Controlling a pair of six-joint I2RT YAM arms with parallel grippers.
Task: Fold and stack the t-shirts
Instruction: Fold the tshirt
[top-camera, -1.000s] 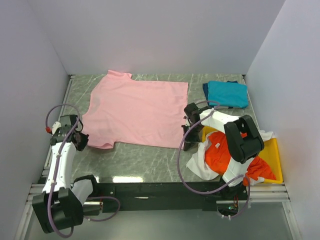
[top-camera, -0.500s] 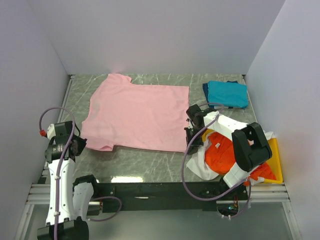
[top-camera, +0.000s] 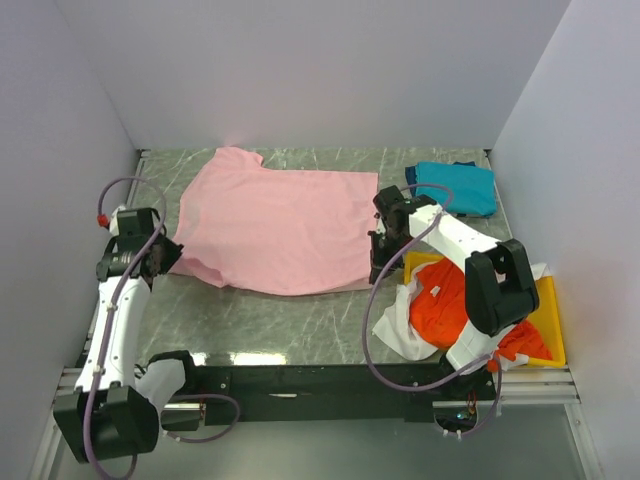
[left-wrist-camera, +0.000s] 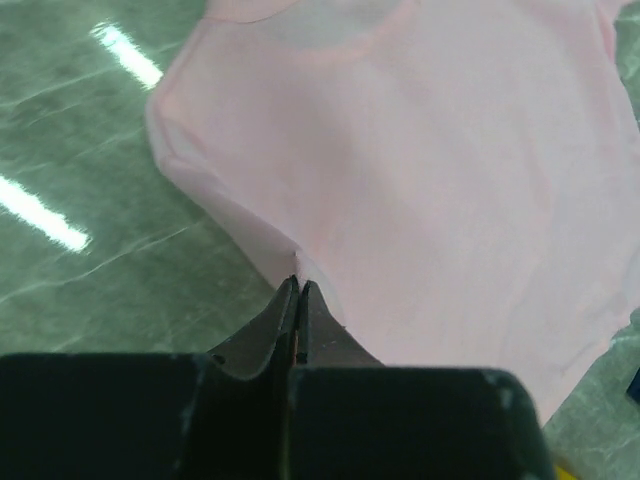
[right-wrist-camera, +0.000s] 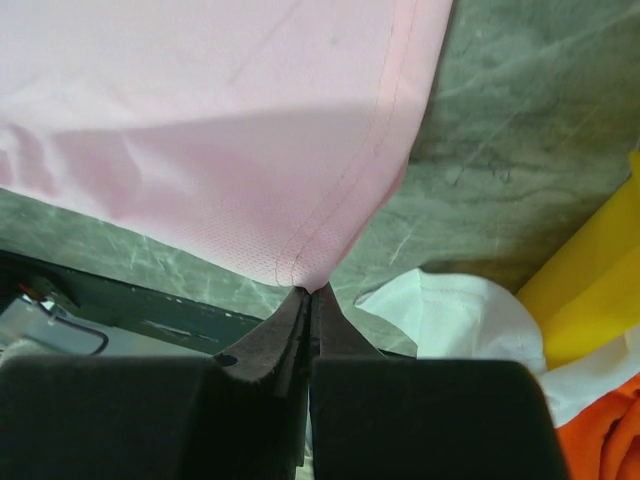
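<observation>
We see the pink t-shirt (top-camera: 280, 235) spread across the middle of the green marbled tabletop (top-camera: 290, 322), its collar toward the left and its hem toward the right. Most of it lies flat, with the near edge slightly rumpled.

The left end effector (top-camera: 170, 258) sits at the shirt's near left corner. In the left wrist view its fingers are pressed together, pinching the pink cloth's edge at their tips, and a short crease runs away from the pinch.

The right end effector (top-camera: 376, 268) is at the shirt's near right corner. The right wrist view shows its fingers likewise pressed together on the stitched hem corner of the pink t-shirt, the cloth drawn to a point there.

At the far right of the tabletop the teal-blue t-shirt (top-camera: 455, 187) lies folded into a neat rectangle, well apart from the pink one. Nearer to us on the right, the yellow tray (top-camera: 551, 312) holds a crumpled heap: the orange-red t-shirt (top-camera: 452, 302) bunched on top and the white t-shirt (top-camera: 398, 327) beneath it, spilling over the tray's left edge onto the tabletop. The right arm's forearm passes over this heap and hides part of it.
</observation>
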